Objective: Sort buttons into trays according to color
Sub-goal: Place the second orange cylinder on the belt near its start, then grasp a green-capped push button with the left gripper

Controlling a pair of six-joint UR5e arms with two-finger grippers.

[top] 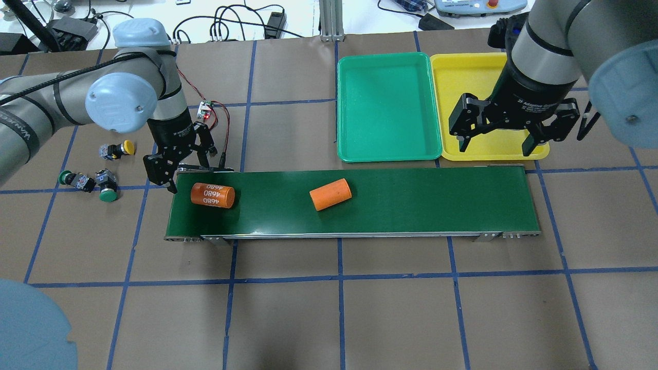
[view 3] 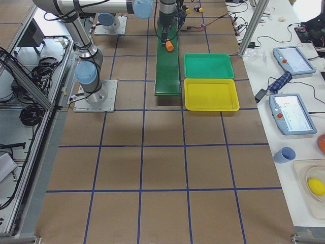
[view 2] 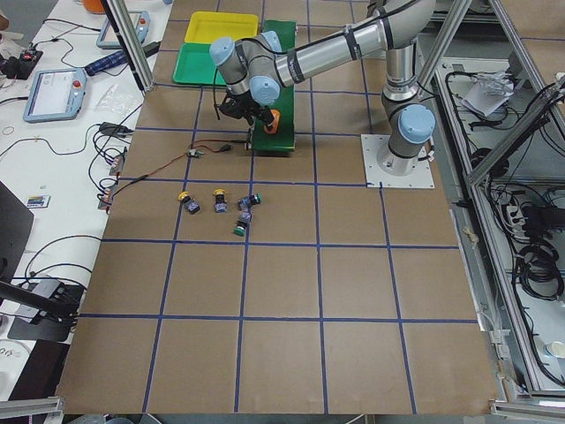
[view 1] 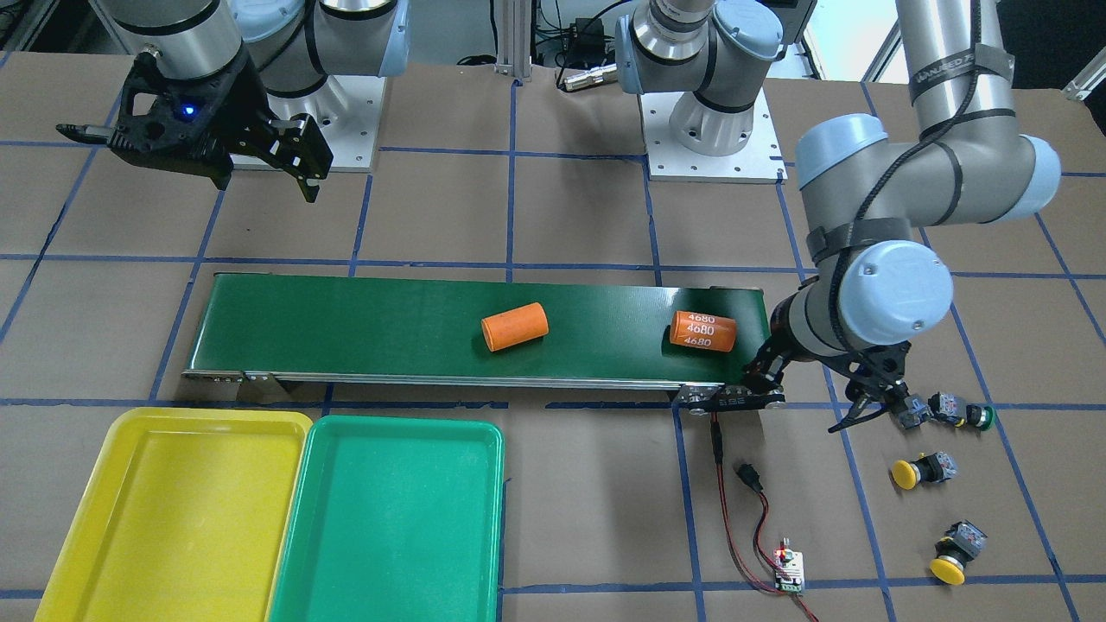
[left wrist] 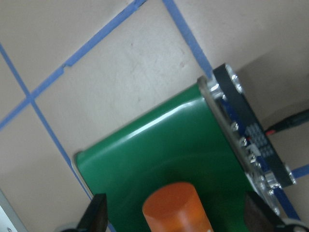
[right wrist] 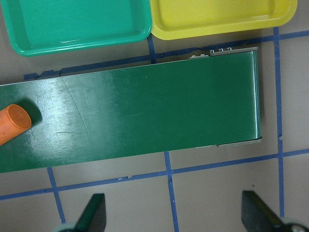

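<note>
Left fingers (left wrist: pixel 99 213) are spread wide and grip nothing. In the wrist view the round end of the orange cylinder marked 4680 (top: pixel 212 195) sits at bottom centre between the two tips, with a gap on either side. In the overhead view these fingers hang at the left end of the green belt (top: pixel 411 200), by its far corner. Right fingers (right wrist: pixel 94 215) are likewise spread and empty, and hover over the bench (top: pixel 339 308) by the belt's other end. In the overhead view they stand at upper right, in front of the near rim of the yellow tray (top: pixel 457 77). The green tray (top: pixel 385 103) lies just beside the yellow one, on its left in that frame, and both are behind the belt. A plain orange cylinder (top: pixel 330 193) lies near the belt's middle. All four buttons are on the bench past the belt's left end, well apart from the trays. At lower right of the front-facing frame are the first yellow-capped button (view 1: pixel 923 471), the second yellow-capped button (view 1: pixel 957 553) and a green-capped button (view 1: pixel 961 411). The other green-capped button (top: pixel 107 189) lies just beside the left fingers. A small circuit board (view 1: pixel 788 570) with red wires lies on the bench at bottom centre-right of the front-facing frame.
</note>
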